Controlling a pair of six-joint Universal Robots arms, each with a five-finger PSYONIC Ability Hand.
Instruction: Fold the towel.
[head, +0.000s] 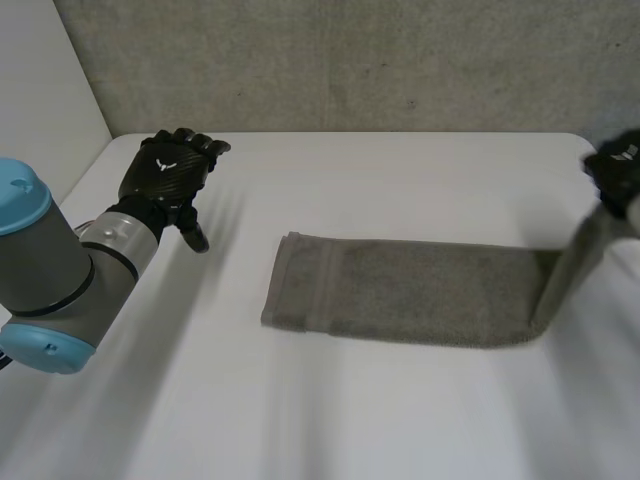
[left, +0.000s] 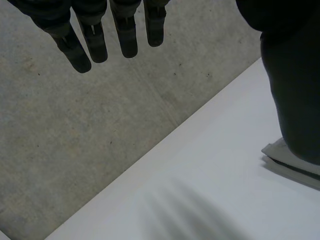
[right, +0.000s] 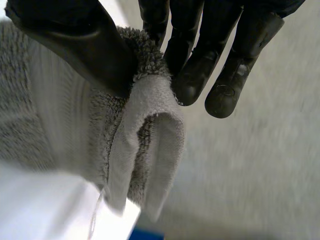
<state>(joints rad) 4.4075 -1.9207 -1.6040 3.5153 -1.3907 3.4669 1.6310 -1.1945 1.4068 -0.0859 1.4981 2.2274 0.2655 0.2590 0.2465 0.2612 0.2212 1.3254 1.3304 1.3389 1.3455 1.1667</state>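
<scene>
On the white table (head: 300, 420), a grey towel (head: 400, 290) is lying as a long, narrow strip, already doubled along its length, running from the middle of the tabletop toward the right edge. Its left end, with a stitched band, is resting flat on the surface. Its right end is rising off the table, hanging from the right hand (head: 620, 170) at the right side of the scene. Seen from the right wrist, that hand is pinching the towel's doubled end (right: 145, 135) between its thumb (right: 85, 45) and its fingers (right: 192, 65), with the layered hem drooping below the grip. Well apart from the towel, at the far left of the table, the left hand (head: 168, 170) is hovering with nothing in it, and its grey arm (head: 50, 270) with light-blue caps is reaching in from the near left. From the left wrist, its fingers (left: 125, 35) are hanging straight and spread, with its thumb (left: 295, 90) standing off to one side, above bare tabletop. A rough concrete wall (head: 350, 60) is backing the table's far edge.
</scene>
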